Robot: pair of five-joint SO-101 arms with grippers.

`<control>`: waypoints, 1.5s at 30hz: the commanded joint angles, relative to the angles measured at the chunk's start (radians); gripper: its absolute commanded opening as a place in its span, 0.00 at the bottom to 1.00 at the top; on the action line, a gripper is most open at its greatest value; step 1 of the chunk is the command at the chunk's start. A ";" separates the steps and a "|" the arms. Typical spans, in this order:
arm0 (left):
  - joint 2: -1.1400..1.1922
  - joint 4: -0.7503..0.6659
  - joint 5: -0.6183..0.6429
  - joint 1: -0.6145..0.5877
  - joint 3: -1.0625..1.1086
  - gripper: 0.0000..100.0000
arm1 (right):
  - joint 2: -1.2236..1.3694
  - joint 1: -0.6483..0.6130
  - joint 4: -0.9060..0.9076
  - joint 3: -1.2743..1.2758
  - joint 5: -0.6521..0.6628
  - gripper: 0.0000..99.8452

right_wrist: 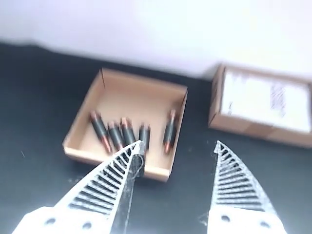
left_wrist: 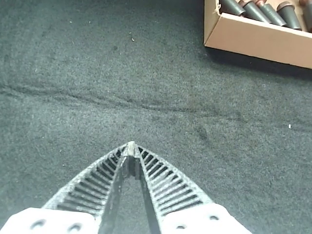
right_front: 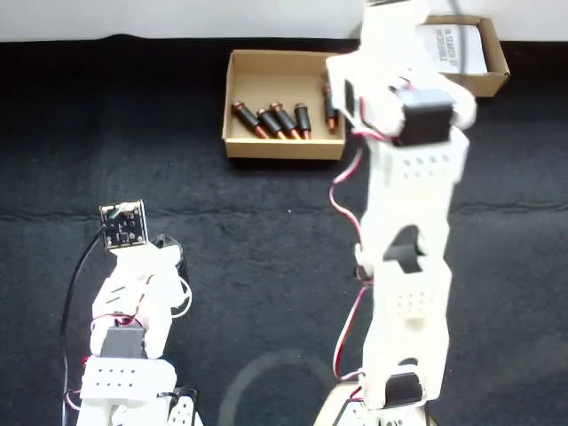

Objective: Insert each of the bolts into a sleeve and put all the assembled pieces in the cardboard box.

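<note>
Black felt-looking cloth covers the whole desk [right_front: 248, 266], with a long crease running across it. My right arm [right_front: 410, 266] is stretched way out over it, and my left arm [right_front: 133, 297] sits folded back near its base.

The cardboard box [right_front: 284, 148] is right in front of my right gripper [right_wrist: 178, 145], just past the fingertips and lower down, open side up. From my left gripper [left_wrist: 130, 146] it's well off, ahead and over toward the right arm's side. A second box [right_wrist: 258, 129] with a white printed sheet [right_wrist: 263, 100] in it sits ahead of my right gripper too, out beyond the cardboard box and apart from it.

The right gripper is spread wide with nothing between the fingers. The left gripper is pinched closed tip to tip with nothing in it, over bare cloth. Can't tell if it's actually touching the desk.

There are five assembled pieces [right_front: 284, 120], dark sleeves with coppery bolt ends, lying on the floor of the cardboard box beyond my right fingertips. Four lie side by side in a loose row. The fifth is a bit apart, by the wall on the second box's side.
</note>
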 commanded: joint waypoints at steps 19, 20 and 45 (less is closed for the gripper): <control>0.019 -0.026 -0.008 -0.010 0.027 0.02 | -1.503 0.036 0.007 1.540 0.006 0.20; 0.019 -0.026 -0.008 -0.010 0.027 0.02 | -1.570 0.036 0.007 1.632 0.006 0.20; 0.010 0.114 -0.003 -0.071 0.018 0.01 | -2.246 0.031 -0.441 2.965 0.012 0.20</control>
